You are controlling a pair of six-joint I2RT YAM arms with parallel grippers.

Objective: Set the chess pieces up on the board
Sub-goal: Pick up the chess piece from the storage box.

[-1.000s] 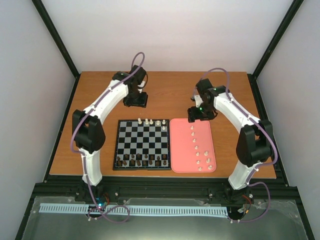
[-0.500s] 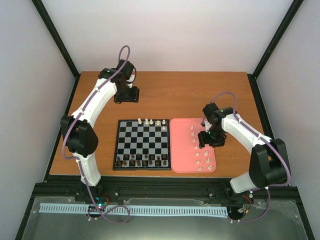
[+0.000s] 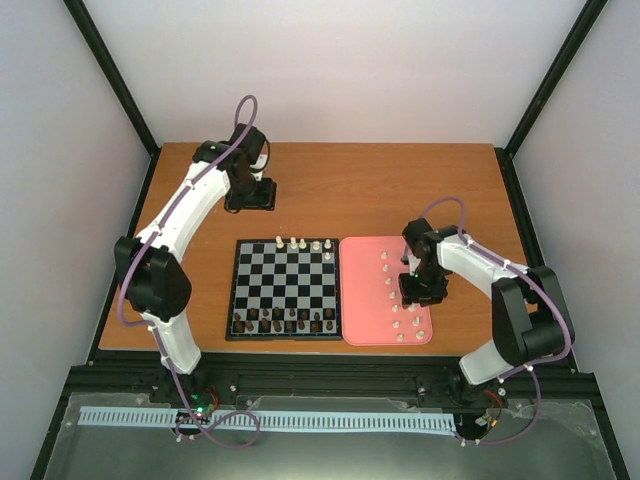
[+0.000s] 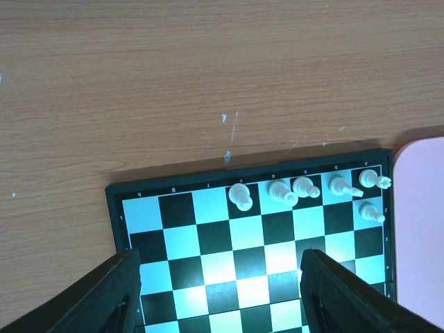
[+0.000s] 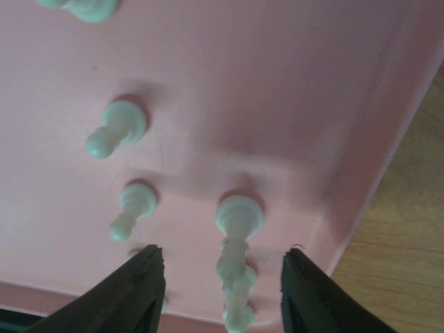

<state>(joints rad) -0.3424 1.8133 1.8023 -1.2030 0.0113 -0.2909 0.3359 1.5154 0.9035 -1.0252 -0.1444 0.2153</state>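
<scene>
Presently a pick-up is judged in hand: over the flat pink plastic tray [image 5: 277, 104] the right gripper [image 5: 222, 277] is held with jaws apart astride a tall cream chess piece [image 5: 239, 218] by the rim; closing and a straight lift are called for, small cream pawns [image 5: 127, 121] being close. Beyond, the black-and-grey chequered board [image 4: 208, 250] is partly filled, and the left gripper [image 4: 218, 274] is held past it, jaws apart and empty.

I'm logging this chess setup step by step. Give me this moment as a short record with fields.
board: six white chess pieces at its far edge, dark pieces along the near rows
tray: pink, right of the board, more white pieces on it
left pincer: open, empty, above the table beyond the board
right pincer: open, low over the tray, astride a tall white piece, not touching it
</scene>
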